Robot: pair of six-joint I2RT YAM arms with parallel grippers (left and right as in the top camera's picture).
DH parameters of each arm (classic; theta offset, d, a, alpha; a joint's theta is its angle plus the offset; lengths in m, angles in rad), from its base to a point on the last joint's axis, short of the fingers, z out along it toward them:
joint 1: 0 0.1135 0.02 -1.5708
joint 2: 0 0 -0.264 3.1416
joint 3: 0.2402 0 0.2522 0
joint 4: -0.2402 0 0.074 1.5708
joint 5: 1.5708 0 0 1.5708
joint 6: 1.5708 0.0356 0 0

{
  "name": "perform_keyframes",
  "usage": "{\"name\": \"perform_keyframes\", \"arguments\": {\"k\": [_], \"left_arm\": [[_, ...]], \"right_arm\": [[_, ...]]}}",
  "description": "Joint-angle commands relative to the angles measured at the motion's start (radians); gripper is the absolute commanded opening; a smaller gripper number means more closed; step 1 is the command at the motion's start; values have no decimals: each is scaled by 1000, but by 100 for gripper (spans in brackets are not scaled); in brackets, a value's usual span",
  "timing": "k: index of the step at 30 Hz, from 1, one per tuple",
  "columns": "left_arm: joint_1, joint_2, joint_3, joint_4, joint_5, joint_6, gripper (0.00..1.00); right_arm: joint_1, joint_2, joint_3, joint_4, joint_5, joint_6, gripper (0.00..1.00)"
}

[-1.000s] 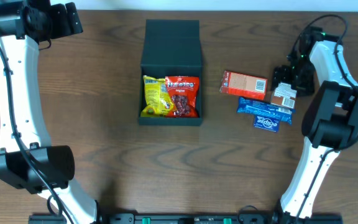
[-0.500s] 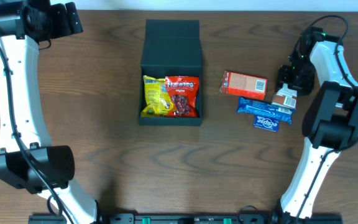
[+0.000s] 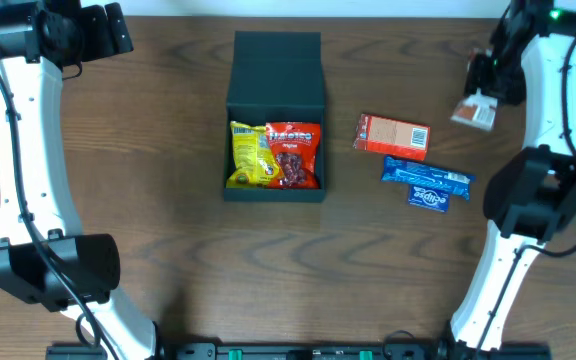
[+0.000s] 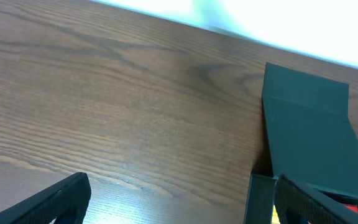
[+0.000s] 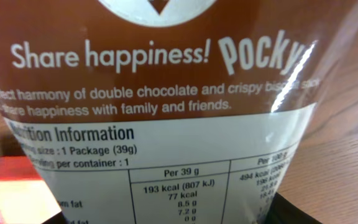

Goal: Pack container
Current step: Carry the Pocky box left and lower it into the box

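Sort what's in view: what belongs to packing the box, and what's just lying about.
For the job: box, open; yellow bag and red bag inside it; brown packet, held by the right gripper; orange carton and two blue packets, probably next.
Lying about: the left gripper, open, holding nothing.

Worktop (image 3: 168,220): brown, darker wavy wood lines.
Container (image 3: 277,62): very dark green, almost black, plain.
Yellow packet (image 3: 247,155): bright yellow, little dark marks.
Red packet (image 3: 296,152): red, white letters, dark red picture.
Carton (image 3: 393,133): orange-red, white patch with tiny print.
Long blue packet (image 3: 426,176) and small blue packet (image 3: 428,198): blue, white letters.
Pocky packet (image 5: 166,81): brown top, white words; white bottom, black print and table lines.
Left fingers (image 4: 48,199): black.
Left arm (image 3: 28,150): white, black ends.
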Motion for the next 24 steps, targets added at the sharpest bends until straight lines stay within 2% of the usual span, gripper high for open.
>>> {"name": "perform_keyframes", "arguments": {"k": [1,5,9,16,24], "left_arm": [[2,11,0,3,-6,3,95],[2,11,0,3,-6,3,95],[2,11,0,3,-6,3,95],[2,11,0,2,-6,3,95],[2,11,0,-14,-6,4,95]], "right_arm": [[84,-5,106,-43,-5,10,54],[203,-5,141,-67,-25,41,54],[328,-5,139,-66,-58,71,49],[539,-5,129,-78,-58,130,51],[702,-5,-19,-74,-62,285,52]]}}
